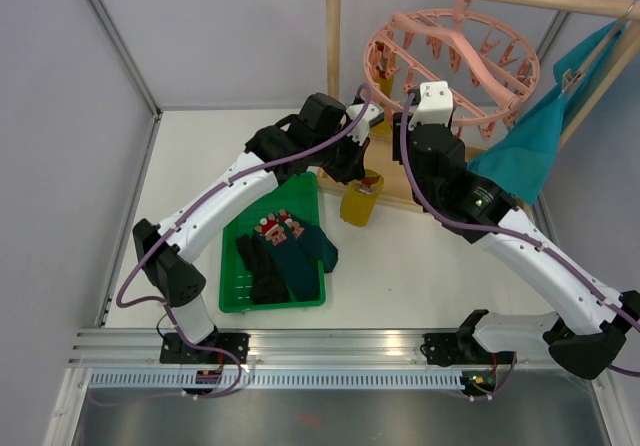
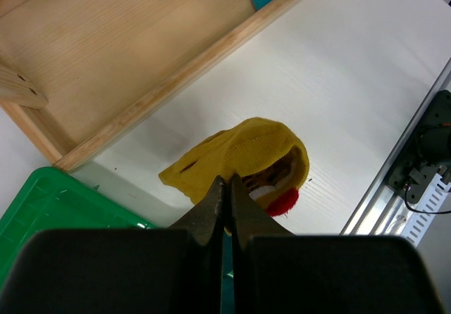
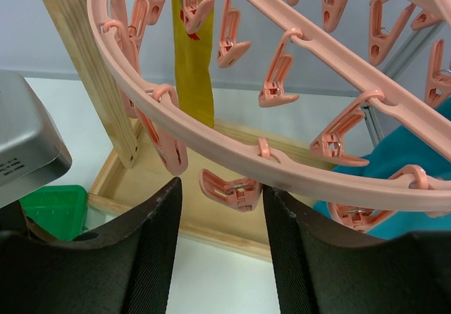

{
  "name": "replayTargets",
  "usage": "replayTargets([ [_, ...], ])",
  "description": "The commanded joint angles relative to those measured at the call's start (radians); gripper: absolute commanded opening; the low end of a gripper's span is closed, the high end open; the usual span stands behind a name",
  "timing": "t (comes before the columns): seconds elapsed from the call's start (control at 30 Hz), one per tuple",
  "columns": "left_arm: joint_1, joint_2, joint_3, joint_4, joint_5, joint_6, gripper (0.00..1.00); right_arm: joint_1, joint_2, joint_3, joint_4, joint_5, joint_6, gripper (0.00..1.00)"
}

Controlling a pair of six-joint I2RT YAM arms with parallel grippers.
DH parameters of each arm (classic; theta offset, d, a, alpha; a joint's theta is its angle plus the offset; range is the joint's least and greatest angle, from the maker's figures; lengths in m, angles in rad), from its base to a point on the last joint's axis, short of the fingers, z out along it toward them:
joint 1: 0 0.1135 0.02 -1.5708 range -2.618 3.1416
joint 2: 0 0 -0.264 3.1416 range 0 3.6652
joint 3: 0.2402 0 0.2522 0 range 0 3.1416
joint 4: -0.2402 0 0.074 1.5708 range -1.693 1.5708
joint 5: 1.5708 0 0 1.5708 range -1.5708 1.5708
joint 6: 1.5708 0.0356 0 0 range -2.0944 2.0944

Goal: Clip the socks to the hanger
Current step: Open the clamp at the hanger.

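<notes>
Toward the bench's near left corner, socks (image 1: pixel 285 251) lie in a green tray (image 1: pixel 236 288). Mid-bench, the left hand (image 2: pixel 227 181) pinches a mustard sock (image 2: pixel 246 148), hanging lengthwise downward. Far right, the right hand (image 3: pixel 220 187) gapes under the hanger (image 3: pixel 211 134).

Top external: you look down from above and behind the arm bases (image 1: pixel 205 351) at 6 o'clock, taking in the whole surface (image 1: pixel 420 266).
Left wrist: close in, you look down past the left tool (image 2: pixel 226 181) onto the surface.
Right wrist: very close, you look slightly down past the right tool (image 3: pixel 220 194) into the hanger (image 3: pixel 232 152).
Shared: wooden rack (image 1: pixel 333 26) and green basket (image 1: pixel 232 266) in all three; yellow sock (image 1: pixel 361 198) in top and left wrist.
</notes>
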Motion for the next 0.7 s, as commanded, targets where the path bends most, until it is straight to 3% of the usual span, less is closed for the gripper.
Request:
replayTargets([
  [0.0,0.006,-0.054,0.013,0.016,0.019,-0.018,0.02,-0.009,0.010,0.037,0.034,0.031,-0.021,0.57],
  [0.67,0.006,-0.052,0.013,0.010,0.017,-0.016,0.02,-0.035,0.024,0.039,0.089,0.020,-0.054,0.55],
])
